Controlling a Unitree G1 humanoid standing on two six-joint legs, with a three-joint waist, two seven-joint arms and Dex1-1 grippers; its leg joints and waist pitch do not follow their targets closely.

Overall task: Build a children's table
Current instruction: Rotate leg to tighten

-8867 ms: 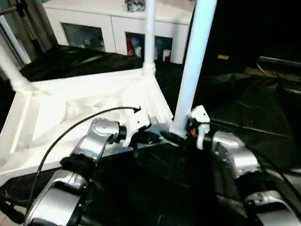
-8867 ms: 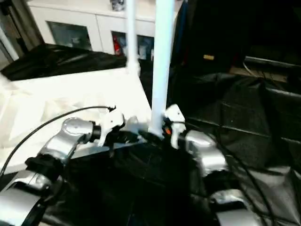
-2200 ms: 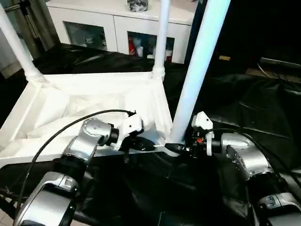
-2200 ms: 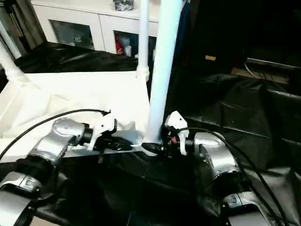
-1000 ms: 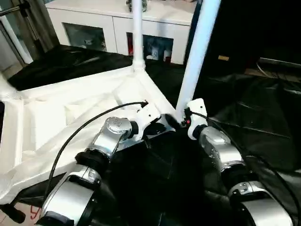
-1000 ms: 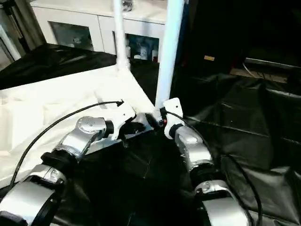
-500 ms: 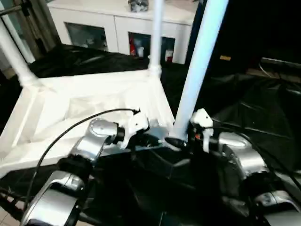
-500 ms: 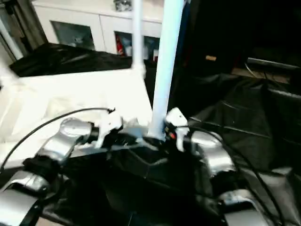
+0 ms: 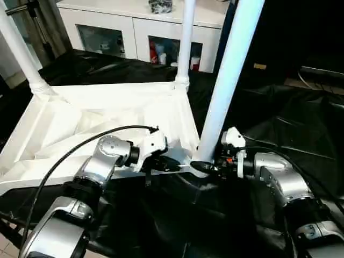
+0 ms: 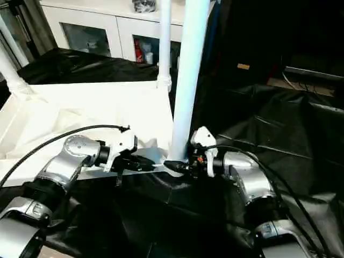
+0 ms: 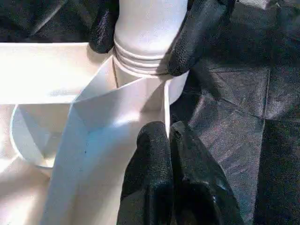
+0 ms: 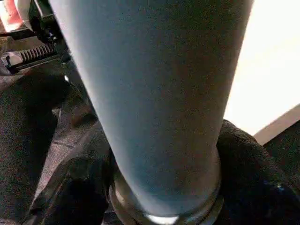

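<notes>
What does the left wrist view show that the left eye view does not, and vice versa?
Left wrist view: the threaded rings at the near leg's base, above the corner socket, and that the left claw is shut. Left eye view: the far right leg, the far left leg, the white cabinet. Both: the right claw gripping the near leg, the table top, the black sheet.

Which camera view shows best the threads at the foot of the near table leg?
The left wrist view: the threads sit exposed above the corner socket. The eye views give only the near leg's lower part; the right wrist view, its smooth shaft.
</notes>
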